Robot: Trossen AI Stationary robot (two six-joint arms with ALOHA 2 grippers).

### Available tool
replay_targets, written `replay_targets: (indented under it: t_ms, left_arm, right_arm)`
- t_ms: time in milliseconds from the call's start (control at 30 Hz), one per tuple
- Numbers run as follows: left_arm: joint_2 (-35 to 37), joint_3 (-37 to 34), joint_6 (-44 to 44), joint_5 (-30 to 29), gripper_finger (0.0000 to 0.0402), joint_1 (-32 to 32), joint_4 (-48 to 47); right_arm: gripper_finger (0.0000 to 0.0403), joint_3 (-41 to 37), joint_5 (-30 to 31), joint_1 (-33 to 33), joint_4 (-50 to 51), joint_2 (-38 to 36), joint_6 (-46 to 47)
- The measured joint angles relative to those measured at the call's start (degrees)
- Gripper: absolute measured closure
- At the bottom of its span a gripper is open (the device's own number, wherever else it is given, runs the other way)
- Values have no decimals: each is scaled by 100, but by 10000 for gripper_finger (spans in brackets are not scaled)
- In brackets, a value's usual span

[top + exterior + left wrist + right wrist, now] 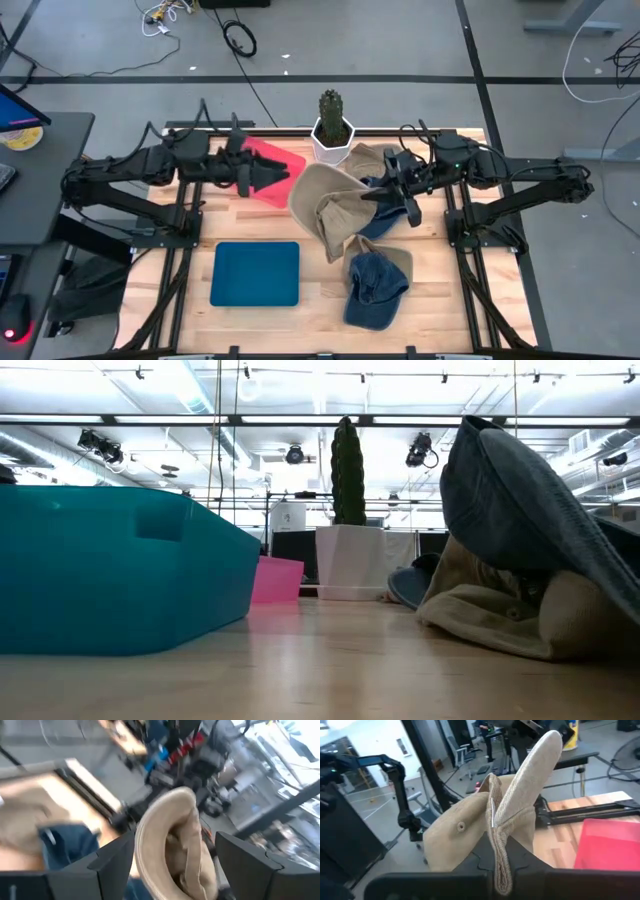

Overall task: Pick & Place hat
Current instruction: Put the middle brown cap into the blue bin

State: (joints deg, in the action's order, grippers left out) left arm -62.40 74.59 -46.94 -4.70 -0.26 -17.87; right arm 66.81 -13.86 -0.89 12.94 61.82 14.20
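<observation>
At 9 o'clock the left tool (275,178) waits over the pink bin (272,170), fingers apart. The teal bin (255,273) sits at 7. The right tool (372,193), clamped on the beige hat (330,200), holds it above center; cactus pot (333,128) at 12, denim hat (376,285) at 5.

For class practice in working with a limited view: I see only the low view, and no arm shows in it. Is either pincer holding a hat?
Observer: Yes. The right pincer is shut on the tan hat.
Operator: And the left pincer?
Observer: The left pincer is open, with that hat's brim just beyond its fingers.
Operator: Which tray is it nearer?
Observer: In the high view it is at the edge of the pink tray, well away from the teal tray.
</observation>
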Motion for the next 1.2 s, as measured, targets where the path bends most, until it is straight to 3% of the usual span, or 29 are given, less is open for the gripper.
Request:
replay_targets:
  t_ms: [333,567,800,1000,1200]
  left_arm:
    - [-607,4,-573,913,118,239,125]
    - [-977,2,-577,1561,118,271,695]
    - [-1040,2,-440,1708,122,271,827]
    - [-1040,2,-273,1708,166,271,820]
    - [-1038,2,161,1698,246,271,814]
  right_arm:
    - [401,0,-66,-2,-10,0,-142]
    - [400,0,-64,-2,116,0,-149]
    - [400,0,-60,-2,176,2,-164]
    - [400,0,-58,-2,241,2,-168]
    - [400,0,41,-2,492,2,-179]
